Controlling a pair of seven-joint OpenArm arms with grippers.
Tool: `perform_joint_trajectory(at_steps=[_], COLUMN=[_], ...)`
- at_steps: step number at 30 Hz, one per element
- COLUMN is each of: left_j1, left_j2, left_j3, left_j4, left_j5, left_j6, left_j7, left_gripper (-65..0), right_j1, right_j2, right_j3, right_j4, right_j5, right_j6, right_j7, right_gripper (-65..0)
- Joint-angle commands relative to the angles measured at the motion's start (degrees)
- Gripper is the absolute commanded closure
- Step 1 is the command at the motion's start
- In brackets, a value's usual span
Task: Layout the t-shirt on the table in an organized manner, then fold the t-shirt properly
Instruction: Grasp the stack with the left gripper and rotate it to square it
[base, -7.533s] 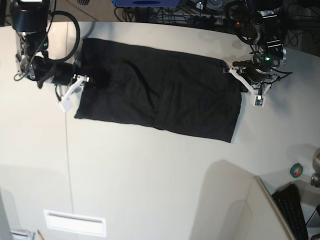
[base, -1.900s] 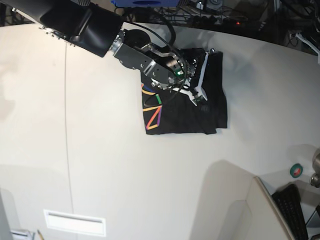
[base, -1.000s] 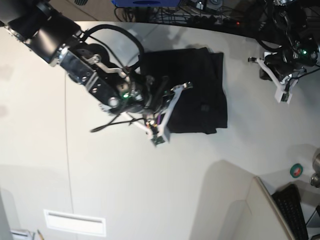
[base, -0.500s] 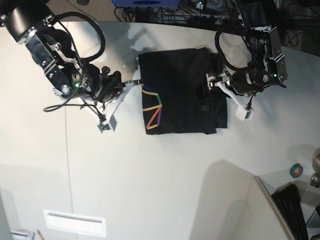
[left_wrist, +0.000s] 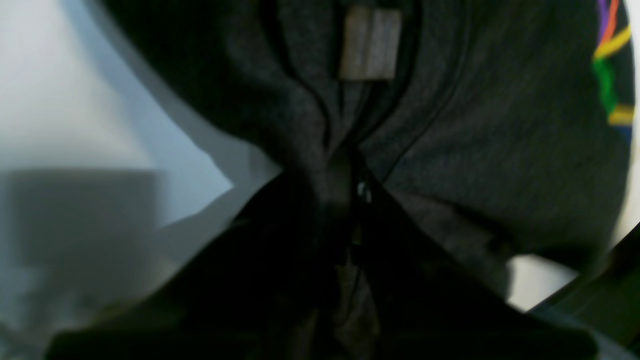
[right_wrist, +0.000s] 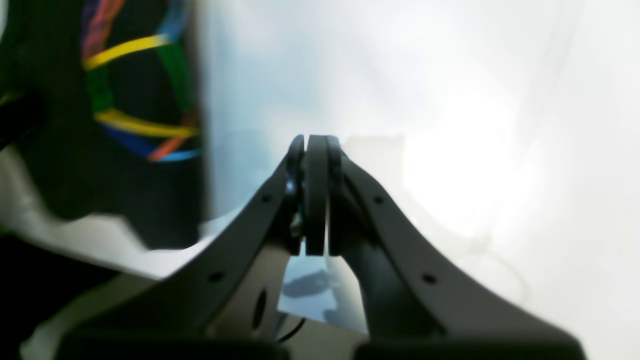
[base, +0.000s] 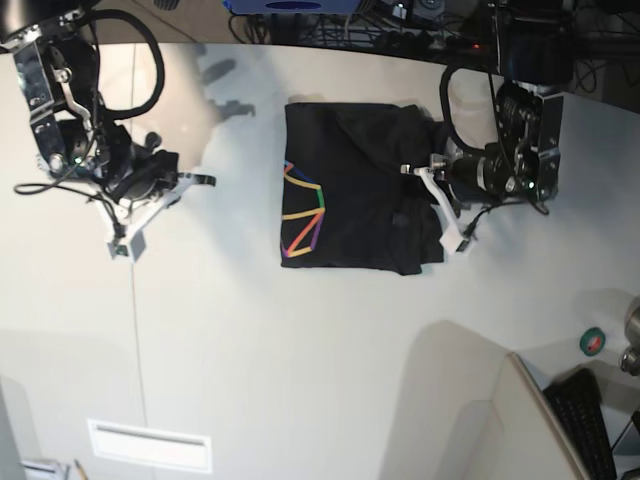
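Since the fabric is soft and limp: it likely sags wherever unsupported, so hold doubled edges.
Left gripper (base: 440, 205): pinched shut on the t-shirt (base: 350, 190) at its right edge, below the tag (left_wrist: 370, 42).
T-shirt: folded square on the table (base: 300, 350), rainbow graphic (base: 302, 210) upward.
Right gripper (right_wrist: 310, 200): closed, empty, well apart.

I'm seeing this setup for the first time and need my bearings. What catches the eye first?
A black t-shirt, folded into a compact block with a rainbow line graphic on its left part, lies mid-table. The left gripper pinches its right edge; the wrist view shows fabric bunched there below a small tag. The right gripper is shut, empty, off to the shirt's left.
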Motion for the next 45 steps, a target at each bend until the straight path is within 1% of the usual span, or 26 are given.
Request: perform_joint_trajectory(at_steps=[1,2,3,5,7,8,10,11,13,16,18,19,21,25,29,37,38,39,40,43,45], left_j1=[-2.7,-4.6,-7.0,-12.9,-19.8,-23.0,-28.0,-29.6,-31.2,-31.0,-31.0,-31.0,-31.0,-31.1,-31.1,-31.3,-31.5,-31.6,-31.8,-32.6,-32.9], left_j2=[-2.2,-4.0,-6.4,-10.0,-11.7,-11.8,-11.7,-10.8,-7.5,-2.0,2.0,3.9,7.2,10.4,12.4,12.6,12.6,12.6,12.7,12.7,12.6], left_j3=[3.9,8.8,15.7,29.8,42.6,48.6,58.5,62.5,67.3,69.5,69.7,69.6,69.3,69.2,69.7,69.2,69.2,69.2,69.2,69.2,69.1], left_j4=[0.7,0.7,1.0,1.5,1.6,1.6,1.6,1.4,1.0,-0.8,-3.4,-4.9,-7.5,-9.9,-11.3,-11.5,-11.4,-11.4,-11.4,-11.3,-11.3], left_j5=[0.2,0.2,0.2,0.2,0.3,0.7,4.6,7.7,14.8,29.4,36.9,40.2,44.5,47.4,47.3,47.8,47.8,47.6,47.3,47.3,47.3], left_j6=[0.1,-0.2,-0.3,-0.3,0.0,0.1,0.1,0.1,0.1,-0.3,-0.4,-0.4,-0.4,-0.4,-0.4,-0.4,-0.4,-0.4,-0.4,-0.4,-0.4], left_j7=[-0.3,-0.3,-0.5,-0.7,-1.4,-2.9,-6.3,-8.0,-10.6,-13.1,-13.8,-14.4,-17.2,-21.9,-22.1,-22.0,-21.6,-19.9,-18.3,-15.0,-14.7], left_gripper=[0.0,0.0,0.0,0.0,0.0,0.0,0.0,0.0,0.0,0.0,0.0,0.0,0.0,0.0,0.0,0.0,0.0,0.0,-2.3,-26.8,-40.5], right_j1=[0.7,0.3,0.0,-0.3,-0.7,-0.7,-0.9,-1.2,-1.5,-1.8,-2.5,-2.8,-3.3,-4.8,-5.5,-5.8,-5.8,-5.8,-5.8,-5.8,-5.8], right_j2=[0.7,0.8,0.8,0.8,0.8,0.8,0.7,0.7,0.6,0.6,0.7,0.8,0.9,0.9,0.9,0.8,0.7,0.6,0.6,0.8,0.8], right_j3=[1.2,2.0,2.8,3.9,4.3,4.3,4.3,4.3,4.3,4.3,4.3,4.3,4.3,4.3,4.3,4.3,4.3,4.3,4.3,4.2,4.2], right_j4=[1.0,1.0,1.0,1.3,1.4,1.4,1.4,1.4,1.4,1.4,1.4,1.4,1.2,1.1,1.0,1.0,1.0,1.0,1.0,1.0,1.0], right_j5=[0.2,0.2,0.2,0.2,0.2,0.2,0.2,0.2,0.2,0.2,0.2,0.2,0.2,0.1,0.0,0.0,0.0,0.0,0.0,0.0,0.0], right_j6=[0.3,0.3,0.3,0.3,0.3,0.3,0.3,0.3,0.3,0.3,0.3,0.3,0.3,0.3,0.3,0.3,0.3,0.3,0.3,0.3,0.3], right_j7=[0.7,0.7,0.7,0.7,0.7,0.7,0.7,0.7,0.7,0.7,0.7,0.7,0.7,0.7,0.7,0.7,0.7,0.7,0.7,0.7,0.7], right_gripper=[0.0,0.0,0.0,0.0,0.0,0.0,0.0,0.0,0.0,0.0,0.0,0.0,0.0,0.0,0.0,0.0,0.0,0.0,0.0,0.0,0.0])
